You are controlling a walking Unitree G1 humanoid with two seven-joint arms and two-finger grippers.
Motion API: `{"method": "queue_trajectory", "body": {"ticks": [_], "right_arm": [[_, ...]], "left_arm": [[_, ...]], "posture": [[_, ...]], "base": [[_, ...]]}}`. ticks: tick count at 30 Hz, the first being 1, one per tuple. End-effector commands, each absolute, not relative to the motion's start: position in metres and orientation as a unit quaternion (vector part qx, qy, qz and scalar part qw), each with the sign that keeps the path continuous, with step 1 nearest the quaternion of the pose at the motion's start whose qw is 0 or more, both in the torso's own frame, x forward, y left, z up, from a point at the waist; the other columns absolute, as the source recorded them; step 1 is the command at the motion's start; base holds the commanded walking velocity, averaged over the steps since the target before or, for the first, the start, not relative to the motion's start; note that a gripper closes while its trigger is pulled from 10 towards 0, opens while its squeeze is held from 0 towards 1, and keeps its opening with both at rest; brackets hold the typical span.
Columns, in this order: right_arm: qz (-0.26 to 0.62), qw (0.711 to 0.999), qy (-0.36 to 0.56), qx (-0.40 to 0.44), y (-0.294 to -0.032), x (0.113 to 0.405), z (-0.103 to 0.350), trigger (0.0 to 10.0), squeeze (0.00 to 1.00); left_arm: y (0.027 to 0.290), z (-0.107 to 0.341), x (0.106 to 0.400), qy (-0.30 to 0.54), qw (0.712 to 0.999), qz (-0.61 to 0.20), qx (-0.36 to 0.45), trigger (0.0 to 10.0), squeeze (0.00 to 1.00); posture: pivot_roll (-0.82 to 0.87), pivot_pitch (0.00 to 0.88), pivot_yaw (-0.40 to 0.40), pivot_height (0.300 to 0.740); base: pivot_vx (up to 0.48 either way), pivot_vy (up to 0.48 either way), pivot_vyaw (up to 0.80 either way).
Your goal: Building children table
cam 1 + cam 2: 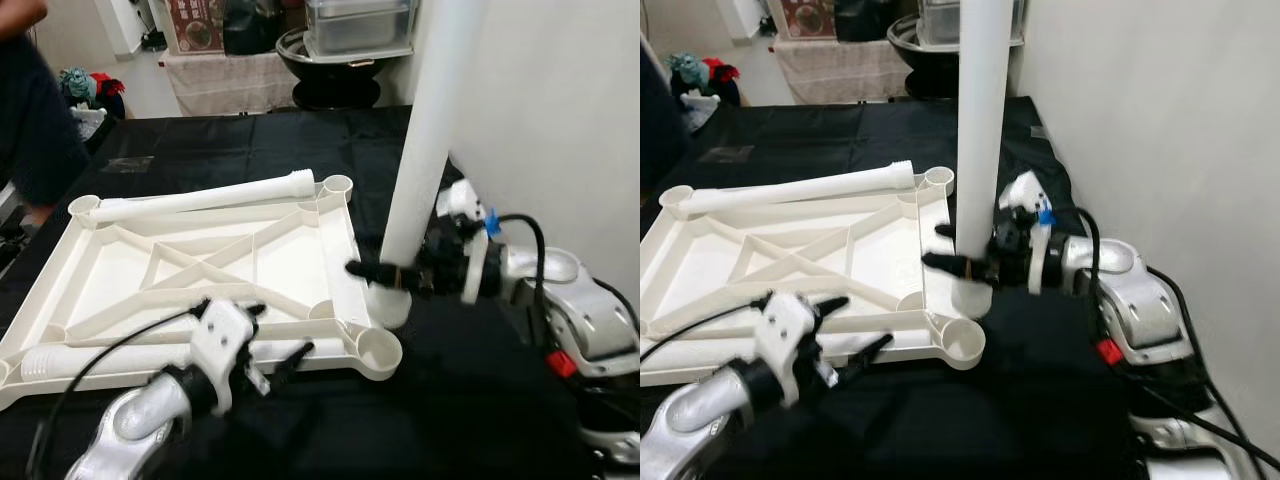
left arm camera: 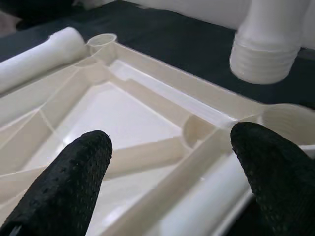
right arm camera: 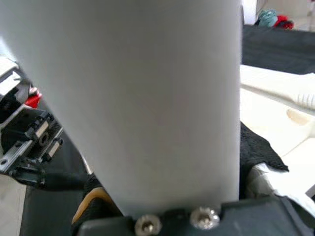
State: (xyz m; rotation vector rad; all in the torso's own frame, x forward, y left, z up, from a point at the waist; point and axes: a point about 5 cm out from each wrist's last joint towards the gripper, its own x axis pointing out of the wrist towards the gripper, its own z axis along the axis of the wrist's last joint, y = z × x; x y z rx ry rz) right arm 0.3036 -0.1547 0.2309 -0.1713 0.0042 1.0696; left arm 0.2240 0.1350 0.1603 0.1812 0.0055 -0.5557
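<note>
On black worktop [image 1: 250, 140]: white tabletop [image 1: 200, 260], upside down, two legs lying on it.
Right gripper [image 1: 965, 265] fingers clamped on upright leg [image 1: 980, 120], near corner socket [image 1: 962, 340]; left gripper [image 1: 275, 345] fingers apart at tabletop's near edge.

You see a black cloth [image 1: 250, 140] over the table, a plain white wall [image 1: 560, 120] on the right, and a pale floor [image 1: 150, 85] far back.
</note>
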Motion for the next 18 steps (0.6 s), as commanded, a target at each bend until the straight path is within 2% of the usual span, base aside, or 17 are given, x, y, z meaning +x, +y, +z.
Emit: {"method": "queue_trajectory", "body": {"ticks": [1, 5, 18], "right_arm": [[0.464, 0.883, -0.026, -0.062, -0.157, 0.311, 0.237, 10.0, 0.00], [0.425, 0.904, -0.047, -0.029, -0.154, 0.314, 0.238, 10.0, 0.00], [0.411, 0.910, -0.055, -0.023, -0.141, 0.311, 0.232, 10.0, 0.00]], "left_arm": [[0.133, 0.151, 0.228, 0.022, 0.965, -0.246, 0.090, 10.0, 0.00], [0.127, 0.145, 0.233, 0.029, 0.969, -0.231, 0.083, 10.0, 0.00], [0.132, 0.142, 0.251, 0.028, 0.976, -0.196, 0.094, 10.0, 0.00]], "posture": [[-0.05, 0.088, 0.001, 0.740], [-0.05, 0.062, 0.008, 0.740], [-0.07, 0.022, 0.008, 0.740]], "base": [[0.000, 0.000, 0.00], [0.000, 0.000, 0.00], [0.000, 0.000, 0.00]]}}
